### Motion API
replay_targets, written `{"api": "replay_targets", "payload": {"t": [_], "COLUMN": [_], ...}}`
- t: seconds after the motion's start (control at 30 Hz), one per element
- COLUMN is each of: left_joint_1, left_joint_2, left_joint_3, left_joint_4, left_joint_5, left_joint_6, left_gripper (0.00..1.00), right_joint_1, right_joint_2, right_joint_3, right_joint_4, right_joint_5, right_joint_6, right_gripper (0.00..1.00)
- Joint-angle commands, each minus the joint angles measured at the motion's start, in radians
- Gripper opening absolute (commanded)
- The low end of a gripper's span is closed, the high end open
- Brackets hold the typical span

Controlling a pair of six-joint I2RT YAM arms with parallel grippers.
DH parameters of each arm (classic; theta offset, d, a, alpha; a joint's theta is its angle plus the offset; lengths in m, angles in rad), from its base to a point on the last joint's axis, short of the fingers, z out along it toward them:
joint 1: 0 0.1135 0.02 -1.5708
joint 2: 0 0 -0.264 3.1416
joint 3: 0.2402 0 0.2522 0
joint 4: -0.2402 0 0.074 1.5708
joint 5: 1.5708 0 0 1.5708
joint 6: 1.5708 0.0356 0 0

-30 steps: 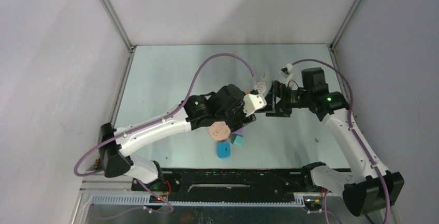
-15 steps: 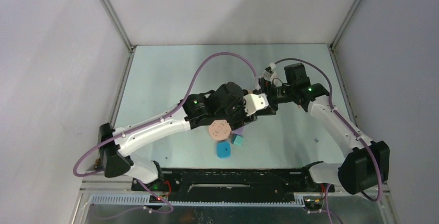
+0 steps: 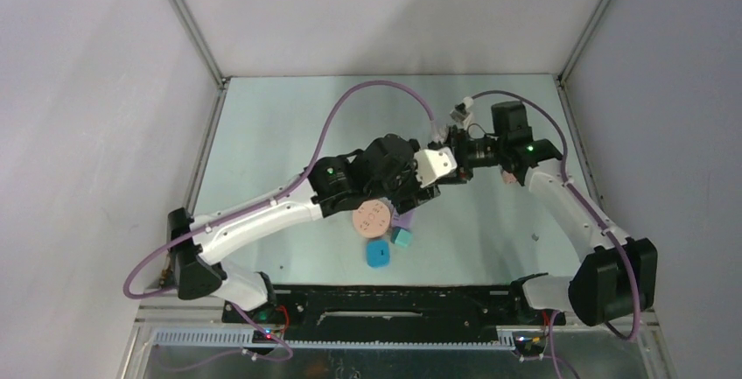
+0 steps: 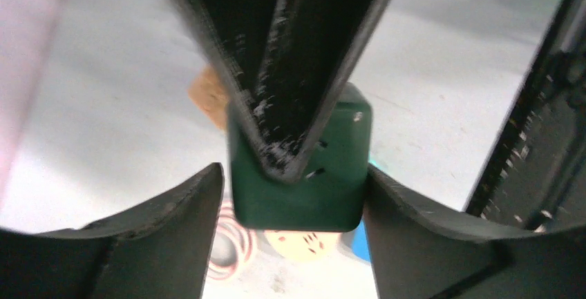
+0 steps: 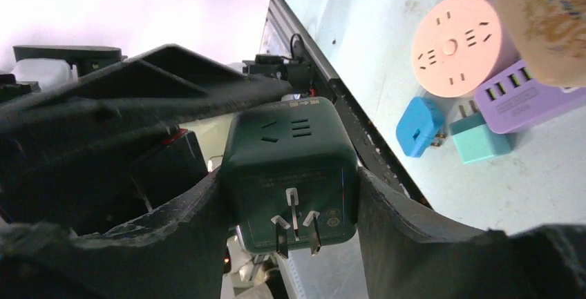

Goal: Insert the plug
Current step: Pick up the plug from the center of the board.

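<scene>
The plug (image 5: 290, 168) is a dark green cube with three metal prongs facing the right wrist camera. My right gripper (image 5: 290, 188) is shut on it, with both fingers pressed against its sides. In the left wrist view the same green plug (image 4: 297, 188) sits between the fingers of my left gripper (image 4: 292, 181), which is opening to let go of it. A black finger of the right gripper crosses in front of it there. Both grippers meet in mid-air above the table centre, left gripper (image 3: 437, 176) and right gripper (image 3: 448, 158). The arms hide the plug from the top camera.
On the table below lie a round pink socket (image 3: 371, 219), a purple power strip (image 5: 525, 95), a blue adapter (image 3: 379, 254) and a teal adapter (image 3: 402, 238). A purple cable (image 3: 367, 94) arcs over the back. A small pink cube-shaped object (image 3: 508, 178) lies under the right arm.
The right arm swung left and back to meet the left gripper, and its jaws closed from wide open onto the green plug. The left arm barely shifted.
</scene>
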Motion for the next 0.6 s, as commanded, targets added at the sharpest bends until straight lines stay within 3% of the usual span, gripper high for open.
{"api": "replay_targets", "payload": {"t": [0.0, 0.1, 0.2, 0.3, 0.47, 0.57], "left_joint_1": [0.007, 0.007, 0.022, 0.070, 0.110, 0.136], "left_joint_2": [-0.062, -0.160, -0.264, -0.348, -0.468, -0.476], "left_joint_3": [0.069, -0.021, -0.133, -0.216, -0.414, -0.443], "left_joint_4": [0.187, 0.348, 0.516, 0.605, 0.826, 0.849], "left_joint_5": [-0.145, -0.165, -0.106, 0.067, 0.295, 0.389], "left_joint_6": [-0.030, -0.044, -0.051, -0.064, -0.012, -0.020], "left_gripper": [0.82, 0.99, 1.00, 1.00, 1.00, 1.00], "right_joint_1": [-0.085, -0.146, -0.179, -0.186, -0.182, -0.179], "right_joint_2": [-0.074, -0.112, -0.139, -0.157, -0.180, -0.185], "right_joint_3": [0.017, 0.017, 0.017, 0.016, 0.017, 0.017], "right_joint_4": [0.066, 0.155, 0.264, 0.361, 0.416, 0.458], "right_joint_5": [-0.069, -0.113, -0.148, -0.172, -0.206, -0.233], "right_joint_6": [0.075, 0.141, 0.232, 0.302, 0.289, 0.300], "right_gripper": [0.00, 0.00, 0.00, 0.00, 0.00, 0.00]}}
